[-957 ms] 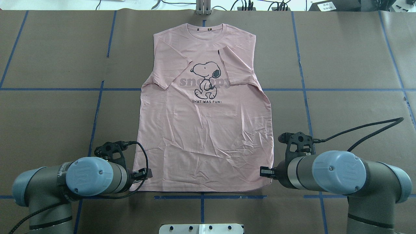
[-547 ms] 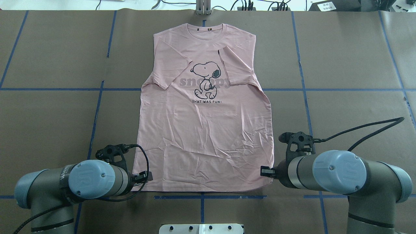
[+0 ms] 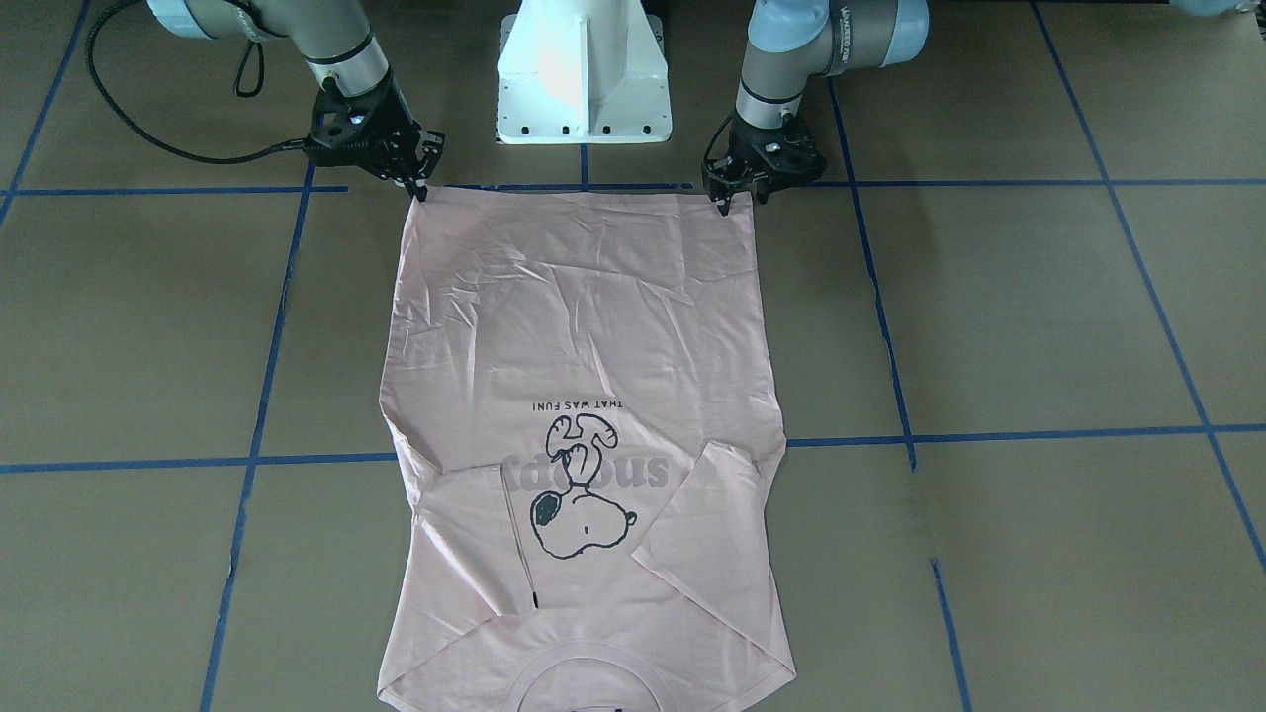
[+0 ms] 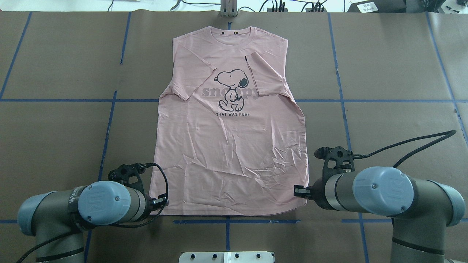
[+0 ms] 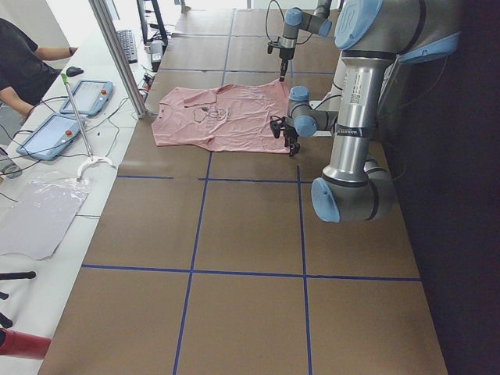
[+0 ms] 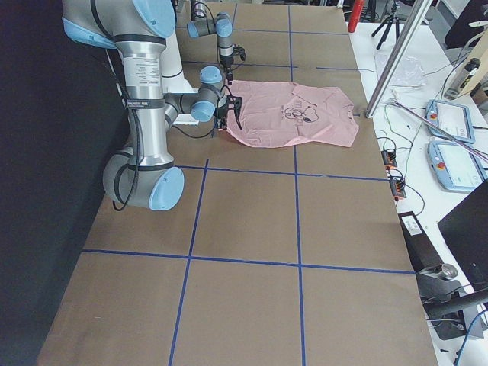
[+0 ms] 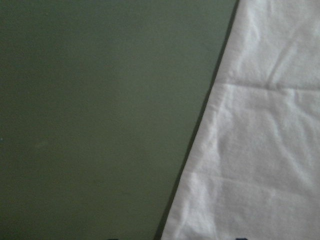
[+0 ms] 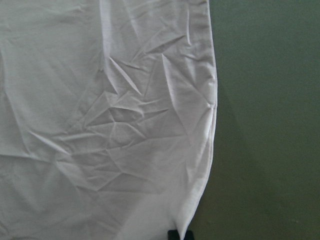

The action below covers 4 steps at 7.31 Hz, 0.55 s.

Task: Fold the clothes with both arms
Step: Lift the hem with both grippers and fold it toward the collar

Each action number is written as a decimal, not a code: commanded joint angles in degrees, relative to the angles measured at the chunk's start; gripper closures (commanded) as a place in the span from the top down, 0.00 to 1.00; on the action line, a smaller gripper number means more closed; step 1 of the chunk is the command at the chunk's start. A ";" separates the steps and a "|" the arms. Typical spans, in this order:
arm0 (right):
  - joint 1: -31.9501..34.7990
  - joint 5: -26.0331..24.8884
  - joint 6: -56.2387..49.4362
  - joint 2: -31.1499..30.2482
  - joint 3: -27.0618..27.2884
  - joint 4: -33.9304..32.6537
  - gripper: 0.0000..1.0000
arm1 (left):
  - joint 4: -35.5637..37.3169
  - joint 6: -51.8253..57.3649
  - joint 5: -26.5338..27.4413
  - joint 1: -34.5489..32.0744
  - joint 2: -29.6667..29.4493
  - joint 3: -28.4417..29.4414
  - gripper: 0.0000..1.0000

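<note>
Overhead exterior shows the light pink short-sleeved T-shirt (image 4: 230, 153) lying flat on the brown paper-covered table (image 4: 384, 73), sleeves folded inward. The black two-finger right gripper (image 3: 419, 190) pinches one hem corner. The black left gripper (image 3: 740, 201) sits spread apart over the other corner.

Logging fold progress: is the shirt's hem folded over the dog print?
No, the shirt lies with its hem flat and the dog print uncovered.

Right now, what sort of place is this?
Most likely a robotics lab or data-collection cell: two robot arms on a white pedestal, a table papered brown with a blue tape grid, and teach pendants on a side bench. A pink T-shirt is laid out for them.
</note>
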 commanded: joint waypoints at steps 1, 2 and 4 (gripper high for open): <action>0.30 0.36 0.00 -0.09 0.01 0.00 0.00 | 0.02 -0.50 -0.11 0.01 -0.15 -0.27 0.00; 0.30 0.45 0.00 0.00 0.01 0.00 0.00 | 0.02 -0.67 -0.20 0.01 -0.23 -0.27 0.00; 0.56 0.45 0.00 -0.35 1.41 0.00 0.00 | 2.46 -0.68 -0.46 -0.17 -0.32 -2.88 0.00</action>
